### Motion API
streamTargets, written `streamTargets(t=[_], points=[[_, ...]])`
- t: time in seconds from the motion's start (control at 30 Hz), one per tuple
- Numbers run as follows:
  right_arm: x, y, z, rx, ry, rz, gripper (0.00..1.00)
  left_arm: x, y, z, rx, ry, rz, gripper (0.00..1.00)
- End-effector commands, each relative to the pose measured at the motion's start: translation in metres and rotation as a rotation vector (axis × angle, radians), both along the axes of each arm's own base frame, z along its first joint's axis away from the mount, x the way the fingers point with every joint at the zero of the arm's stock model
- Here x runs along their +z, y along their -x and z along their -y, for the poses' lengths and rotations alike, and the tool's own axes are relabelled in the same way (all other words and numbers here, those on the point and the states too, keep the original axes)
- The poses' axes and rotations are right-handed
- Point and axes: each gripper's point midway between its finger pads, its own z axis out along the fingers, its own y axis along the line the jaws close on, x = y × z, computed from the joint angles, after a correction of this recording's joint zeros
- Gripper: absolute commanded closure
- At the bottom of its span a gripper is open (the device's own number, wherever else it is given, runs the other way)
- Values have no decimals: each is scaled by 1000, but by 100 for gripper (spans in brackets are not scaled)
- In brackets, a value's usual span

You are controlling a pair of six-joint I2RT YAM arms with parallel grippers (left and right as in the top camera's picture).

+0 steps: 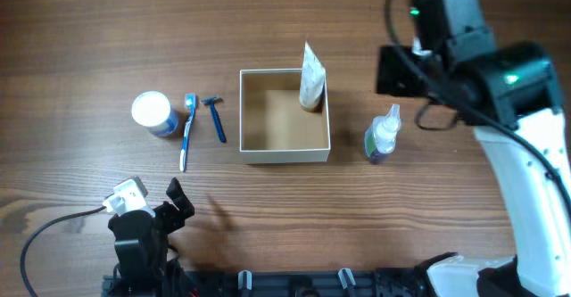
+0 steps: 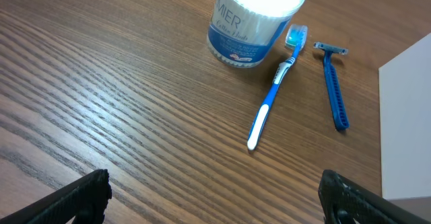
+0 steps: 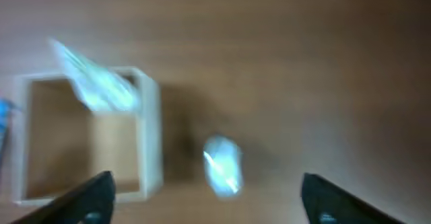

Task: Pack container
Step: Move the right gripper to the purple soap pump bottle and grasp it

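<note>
Container (image 1: 284, 153), white-walled, tan inside

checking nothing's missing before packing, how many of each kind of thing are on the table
container: 1
tube, standing inside the container: 1
spray bottle: 1
round jar: 1
toothbrush: 1
razor: 1
total: 6

The far right corner of the container (image 1: 284, 154) is blocked by a standing tube (image 1: 311, 78); the remaining floor is left open. Its sides are flanked by a razor (image 1: 214, 117), left, and a bottle (image 1: 383, 135), right.
</note>
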Motion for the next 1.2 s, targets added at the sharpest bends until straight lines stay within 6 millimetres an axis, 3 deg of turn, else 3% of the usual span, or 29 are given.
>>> streamTargets(t=[0.0,0.3,0.43,0.57,0.73,0.97,1.17], points=[[-48,7,9,-101,-22,-167,9,-3,0,1,-12,-5,-3,0],[-151,26,-7,-87,-82,-366,10,-3,0,1,-12,-5,-3,0],[-177,24,-10,-81,-94,-366,12,-3,0,1,-11,-6,-3,0],[-191,19,-11,-73,-99,-339,21,-3,0,1,-11,-6,-3,0],[-207,20,2,-104,-35,-326,20,-3,0,1,-12,-5,-3,0],[-206,11,5,-113,-17,-284,24,-3,0,1,-12,-5,-3,0],[-205,9,6,-114,-12,-275,40,-3,0,1,-12,-5,-3,0]])
